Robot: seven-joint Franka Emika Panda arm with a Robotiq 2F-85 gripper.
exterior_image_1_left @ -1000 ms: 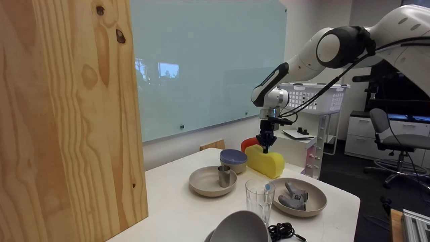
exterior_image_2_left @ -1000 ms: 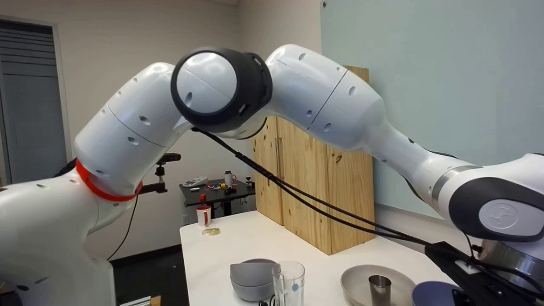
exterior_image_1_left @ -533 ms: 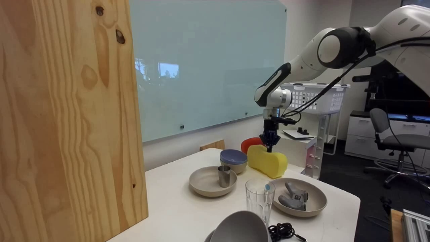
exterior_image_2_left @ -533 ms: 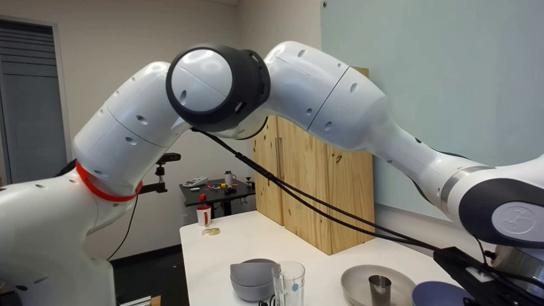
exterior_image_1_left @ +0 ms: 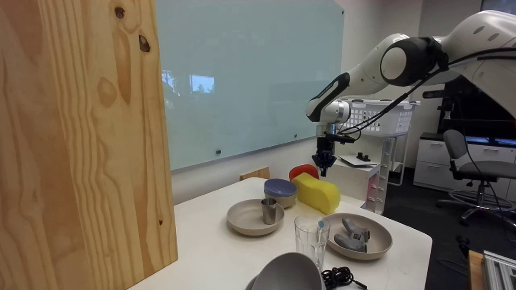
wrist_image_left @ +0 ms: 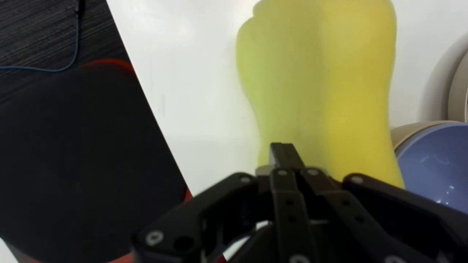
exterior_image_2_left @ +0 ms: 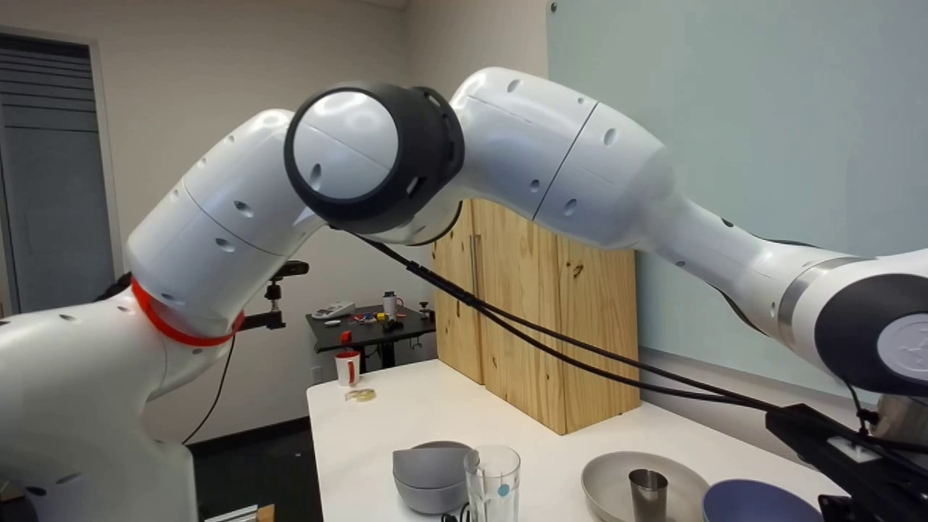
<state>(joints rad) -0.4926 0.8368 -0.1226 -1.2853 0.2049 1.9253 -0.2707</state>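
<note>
So the yellow sponge [wrist_image_left: 325, 91] is resting on the counter [exterior_image_1_left: 209, 225] just below the hand [wrist_image_left: 282, 148], whose fingers are pressed together on nothing, with what looks like a slim gap under the tips. Progress-wise: the sponge isn't gripped or lifted, and how much handling is left I can't tell from here. Off to the hand's side, by the sponge, there's a blue bowl [wrist_image_left: 438, 160] nested in a beige bowl [wrist_image_left: 413, 129]. Further from the hand: a dish [exterior_image_1_left: 244, 215] with a steel cup [exterior_image_1_left: 269, 211], another dish [exterior_image_1_left: 378, 233] with a gray controller [exterior_image_1_left: 354, 237], then a tall glass [exterior_image_1_left: 310, 246].

The bent arm [exterior_image_1_left: 403, 62] points its closed pincer [exterior_image_1_left: 323, 174] downward.
</note>
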